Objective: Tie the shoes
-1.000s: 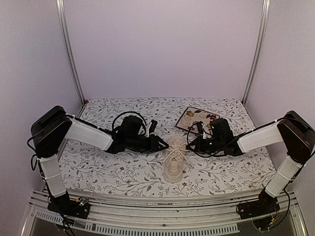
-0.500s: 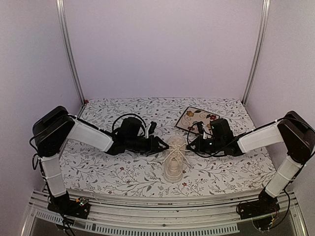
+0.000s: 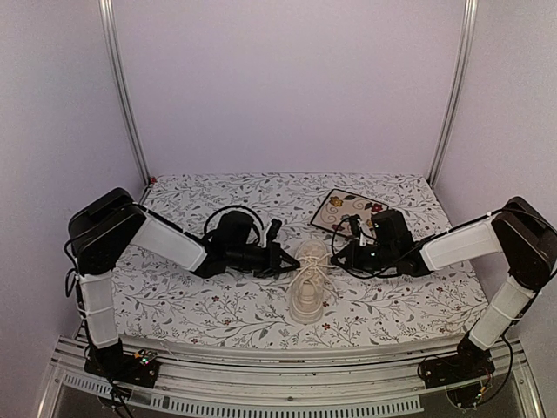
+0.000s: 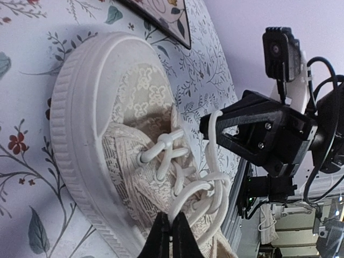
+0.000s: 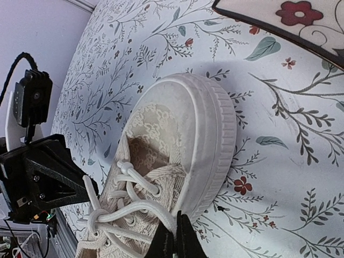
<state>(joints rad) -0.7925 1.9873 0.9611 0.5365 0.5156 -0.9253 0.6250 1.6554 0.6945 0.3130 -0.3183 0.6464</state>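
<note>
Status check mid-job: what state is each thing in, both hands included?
sneaker: upright on its sole, loosely tied.
laces: knotted in a loose bow, one loop drawn to each side.
left hand: shut on a strand of the laces.
right hand: shut on a strand of the laces.
floral tile: lying flat, apart from the sneaker.

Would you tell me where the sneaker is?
In the top view, the sneaker sits mid-table between the left gripper and right gripper, each pinching its laces.

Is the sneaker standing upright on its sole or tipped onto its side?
Upright. The sneaker sits sole-down on the table with its laces facing up. Both wrist views show its rubber rim flat on the surface.
</note>
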